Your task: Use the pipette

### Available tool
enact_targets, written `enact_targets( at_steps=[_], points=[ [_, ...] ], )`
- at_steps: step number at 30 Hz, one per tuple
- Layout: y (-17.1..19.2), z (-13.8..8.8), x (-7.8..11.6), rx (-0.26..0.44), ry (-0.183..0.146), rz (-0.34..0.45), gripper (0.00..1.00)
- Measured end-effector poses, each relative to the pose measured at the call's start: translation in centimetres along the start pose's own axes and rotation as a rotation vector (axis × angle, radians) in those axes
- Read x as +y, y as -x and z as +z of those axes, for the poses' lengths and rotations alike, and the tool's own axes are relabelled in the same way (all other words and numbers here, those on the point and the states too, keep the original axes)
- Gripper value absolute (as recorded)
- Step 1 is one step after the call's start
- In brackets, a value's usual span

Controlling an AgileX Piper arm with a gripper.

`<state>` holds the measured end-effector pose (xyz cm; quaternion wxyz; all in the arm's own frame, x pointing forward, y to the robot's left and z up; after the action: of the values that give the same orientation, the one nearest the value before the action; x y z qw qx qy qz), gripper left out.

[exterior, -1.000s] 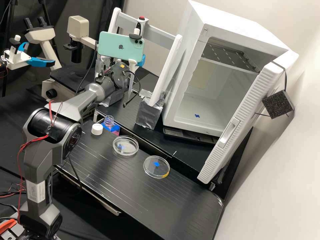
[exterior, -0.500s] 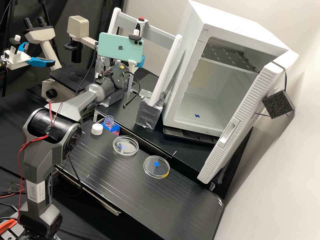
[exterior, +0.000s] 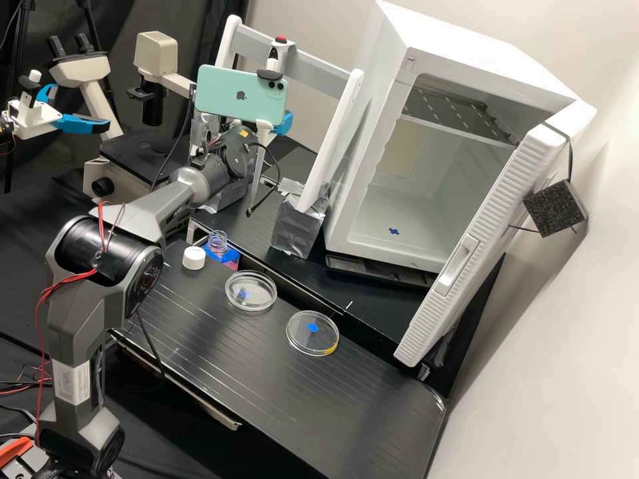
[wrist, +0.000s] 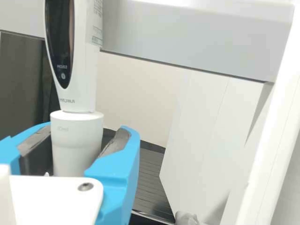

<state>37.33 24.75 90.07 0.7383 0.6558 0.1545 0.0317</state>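
Note:
In the high view my gripper (exterior: pixel 284 122) is up at the grey rack bar, partly behind the phone mounted on the wrist. The white pipette (exterior: pixel 281 52) stands upright there, its red-topped end above the phone. From the wrist view, the gripper (wrist: pixel 77 140) is open around the pipette (wrist: pixel 77 136), a finger on either side of its pale collar. On the bench are an open clear bottle (exterior: pixel 217 243), its white cap (exterior: pixel 194 258), a clear petri dish (exterior: pixel 250 291) and another round dish or lid (exterior: pixel 313 334).
The rack's white upright (exterior: pixel 335 140) and its foil-wrapped foot (exterior: pixel 297 226) stand right of the gripper. Beyond is a white incubator (exterior: pixel 393 246) with its door open. A microscope (exterior: pixel 120 150) is behind the arm, and a second arm's blue fingers (exterior: pixel 83 124) are at far left.
The pipette's red top has shifted slightly down and left, and the phone on the wrist has sunk a little. The bottle, cap and dishes have not moved.

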Motion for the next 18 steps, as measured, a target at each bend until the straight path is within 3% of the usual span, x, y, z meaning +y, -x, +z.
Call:
enact_targets(
  at_steps=[10, 18],
  points=[
    [1.4, 0.4, -0.8, 0.004, -0.003, -0.023, 1.0],
    [6.2, -0.1, -1.1, 0.117, -0.015, -0.004, 1.0]
  ],
)
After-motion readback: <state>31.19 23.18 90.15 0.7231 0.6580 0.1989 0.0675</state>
